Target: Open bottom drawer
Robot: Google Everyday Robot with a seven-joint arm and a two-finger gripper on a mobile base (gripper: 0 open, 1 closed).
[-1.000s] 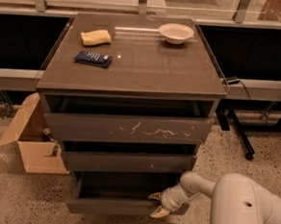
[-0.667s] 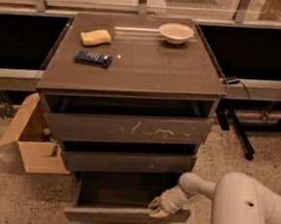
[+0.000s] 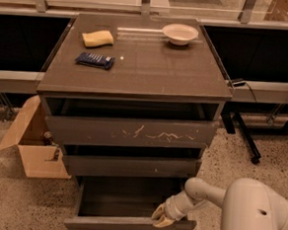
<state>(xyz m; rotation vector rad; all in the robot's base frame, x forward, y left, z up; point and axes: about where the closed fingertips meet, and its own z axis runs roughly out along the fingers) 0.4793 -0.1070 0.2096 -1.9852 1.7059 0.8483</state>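
Observation:
The bottom drawer is the lowest dark grey-brown front of the cabinet. It stands pulled out toward me, with its dark inside showing behind the front. My gripper, with pale yellowish fingers, sits at the drawer's top front edge right of its middle, touching the front. My white arm reaches in from the lower right. The middle drawer front and the big white-scratched top front stand less far out above it.
On the cabinet top lie a yellow sponge, a dark blue packet and a white bowl. An open cardboard box stands on the floor at the left. A black table leg stands at the right.
The bottom drawer has slid further out toward me, and my gripper has moved back with its front edge.

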